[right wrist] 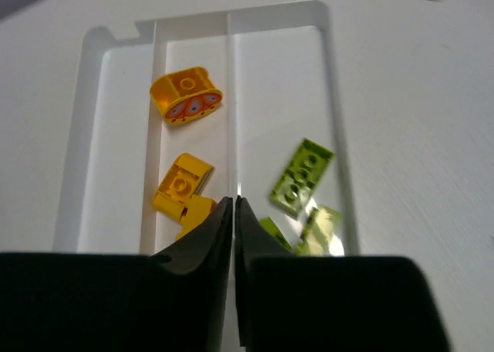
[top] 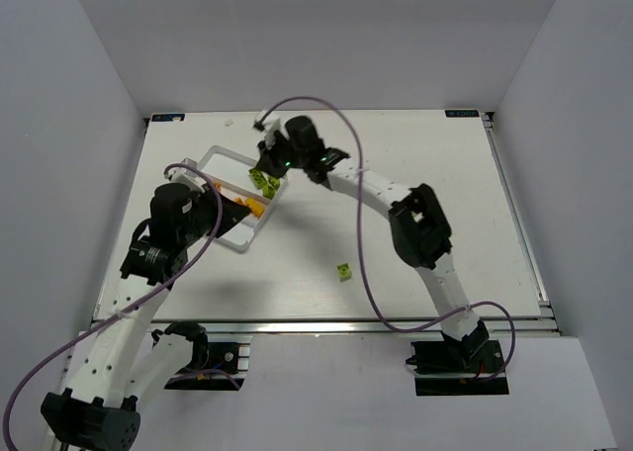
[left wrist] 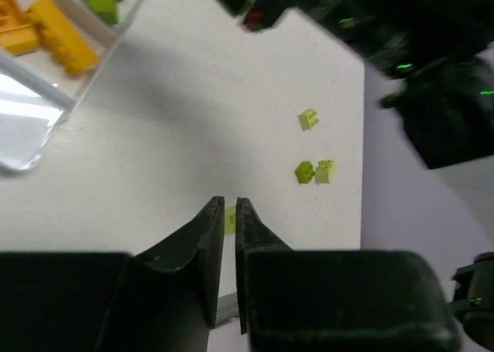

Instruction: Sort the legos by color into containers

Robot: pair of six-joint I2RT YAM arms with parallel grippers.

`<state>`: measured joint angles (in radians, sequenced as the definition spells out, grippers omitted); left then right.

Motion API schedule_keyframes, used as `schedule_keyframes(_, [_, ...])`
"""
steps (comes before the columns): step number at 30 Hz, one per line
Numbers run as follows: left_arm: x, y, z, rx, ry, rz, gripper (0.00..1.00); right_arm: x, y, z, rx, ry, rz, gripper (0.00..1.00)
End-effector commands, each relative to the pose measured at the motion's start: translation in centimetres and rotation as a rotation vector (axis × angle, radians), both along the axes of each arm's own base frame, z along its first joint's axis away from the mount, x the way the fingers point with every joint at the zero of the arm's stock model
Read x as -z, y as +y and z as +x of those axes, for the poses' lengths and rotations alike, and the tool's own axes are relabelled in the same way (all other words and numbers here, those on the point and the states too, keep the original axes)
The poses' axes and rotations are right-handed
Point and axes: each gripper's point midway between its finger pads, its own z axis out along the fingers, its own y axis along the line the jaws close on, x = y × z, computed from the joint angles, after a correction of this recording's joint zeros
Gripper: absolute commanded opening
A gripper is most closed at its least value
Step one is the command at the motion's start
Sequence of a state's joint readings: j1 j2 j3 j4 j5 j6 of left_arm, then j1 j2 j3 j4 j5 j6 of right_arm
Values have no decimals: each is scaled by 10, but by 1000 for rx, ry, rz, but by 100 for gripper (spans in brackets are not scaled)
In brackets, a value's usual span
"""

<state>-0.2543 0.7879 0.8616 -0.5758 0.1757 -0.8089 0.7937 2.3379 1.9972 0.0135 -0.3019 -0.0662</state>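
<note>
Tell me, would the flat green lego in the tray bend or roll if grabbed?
Probably neither. The green lego looks like hard moulded plastic, so it should stay stiff. It is flat with square corners, so it would likely slide, not roll. Being thin, it may be tricky to pinch.

Left arm [top: 173, 219] and right arm [top: 420, 228] crowd the tray [top: 234, 241].

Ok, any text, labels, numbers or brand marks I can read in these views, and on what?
No text is readable.
Dark sticker at the far right corner of the table, another far left: too small to read.
Curved orange brick in the tray: printed pattern, no letters.
</note>
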Motion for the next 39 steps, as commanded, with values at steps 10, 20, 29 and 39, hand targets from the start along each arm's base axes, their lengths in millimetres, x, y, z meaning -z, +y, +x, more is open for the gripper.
schedule_keyframes(10, [44, -98, 72, 354, 161, -57, 51, -72, -264, 12, 147, 254, -97, 75])
schedule_keyframes(20, [98, -165, 85, 463, 369, 56, 68, -22, -377, -43, 232, 470, -257, 57])
schedule_keyframes(29, [83, -160, 77, 447, 271, 84, 67, 17, -403, -112, 56, 441, -476, 70])
schedule_keyframes(39, [60, -134, 46, 386, 174, 45, 72, 79, -430, -132, 200, 471, -712, 86])
